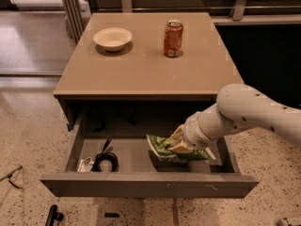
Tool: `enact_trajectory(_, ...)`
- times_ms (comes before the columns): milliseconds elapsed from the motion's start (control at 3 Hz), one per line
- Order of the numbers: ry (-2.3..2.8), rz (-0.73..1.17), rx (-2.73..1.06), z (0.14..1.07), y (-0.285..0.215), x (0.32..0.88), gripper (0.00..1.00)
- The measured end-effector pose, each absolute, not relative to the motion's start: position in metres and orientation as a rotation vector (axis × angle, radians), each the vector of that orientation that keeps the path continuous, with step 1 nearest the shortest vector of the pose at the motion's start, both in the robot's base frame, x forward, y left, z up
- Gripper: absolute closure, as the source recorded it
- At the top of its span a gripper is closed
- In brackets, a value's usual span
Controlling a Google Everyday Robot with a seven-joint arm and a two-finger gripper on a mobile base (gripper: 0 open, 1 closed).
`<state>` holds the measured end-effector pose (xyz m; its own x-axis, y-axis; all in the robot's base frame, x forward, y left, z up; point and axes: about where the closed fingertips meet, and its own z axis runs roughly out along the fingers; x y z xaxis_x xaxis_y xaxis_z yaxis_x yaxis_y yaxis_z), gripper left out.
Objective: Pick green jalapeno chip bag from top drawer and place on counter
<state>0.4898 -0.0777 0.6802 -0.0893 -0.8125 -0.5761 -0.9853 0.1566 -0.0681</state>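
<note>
One arm: white, reaching in from the right and down into the drawer.
Gripper: inside the drawer, right of centre, clenched on the bag's upper edge.
Bag: green and crinkled, in the drawer's right half, held by the gripper. Its left end tilts upward and a shadow lies under it on the drawer bottom.
Drawer: pulled open beneath the counter, with its plain front nearest the camera.
Counter: tan and slightly glossy, holding a bowl and a can, well apart from each other.
Bowl: pale and upright, at the counter's far left.
Can: orange-red and upright, at the far side, right of the bowl.
Cable: black and coiled, in the drawer's left front corner, well apart from the bag. A small pale item lies just beside it on the left.
</note>
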Motion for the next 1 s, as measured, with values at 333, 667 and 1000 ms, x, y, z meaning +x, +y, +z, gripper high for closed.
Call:
enact_trajectory(333,1.953,0.435,-1.700,0.735,-0.085,0.491,1.00)
enact_trajectory(667,1.984,0.366,-1.696,0.804,-0.089,0.496,1.00)
enact_trajectory(1000,2.009,0.303,-1.680,0.862,-0.087,0.498,1.00)
